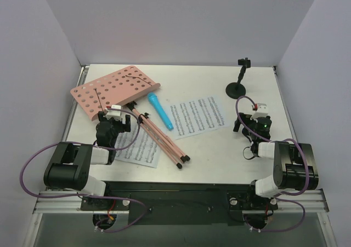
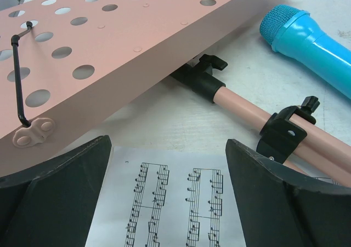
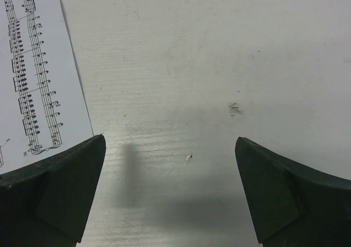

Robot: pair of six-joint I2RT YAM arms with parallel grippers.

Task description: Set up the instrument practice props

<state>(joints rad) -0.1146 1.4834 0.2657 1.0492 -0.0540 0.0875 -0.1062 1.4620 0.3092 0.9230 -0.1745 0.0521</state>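
- on the left half of the table (image 1: 230,159), what lay where?
- pink perforated music stand (image 1: 115,88) lay flat, face up, its tripod legs (image 1: 164,140) folded together and pointing toward the near edge. blue microphone (image 1: 159,110) lay on its side just beside the legs. one sheet-music page (image 1: 197,115) lay flat mid-table. the other page (image 1: 140,148) sat nearer, beside or partly under the legs; could not tell which. black mic stand (image 1: 239,85) stood upright at the far right, clip empty.
- claws?
- left gripper (image 1: 114,124) was spread wide and held nothing. its wrist view showed it low over the near page, fingers (image 2: 55,187) either side of the printed staves, with the stand's edge and black leg clamp (image 2: 200,82) just ahead. right gripper (image 1: 253,124) was likewise fully released and empty, over bare table, with the mid-table page's edge at the left of its wrist view.
- step in hand?
- judged as the very start: no prop was set up. the left arm looked lined up for the music stand, most likely the pink pole (image 2: 241,107) near the clamp.
- next move?
- would call for advancing the spread jaws past the page to the pole, closing without pinching paper, then tipping the stand upright. the legs would need spreading, so the right arm would probably have to help. risk noted: the microphone lay close to the legs and could roll if they swung.
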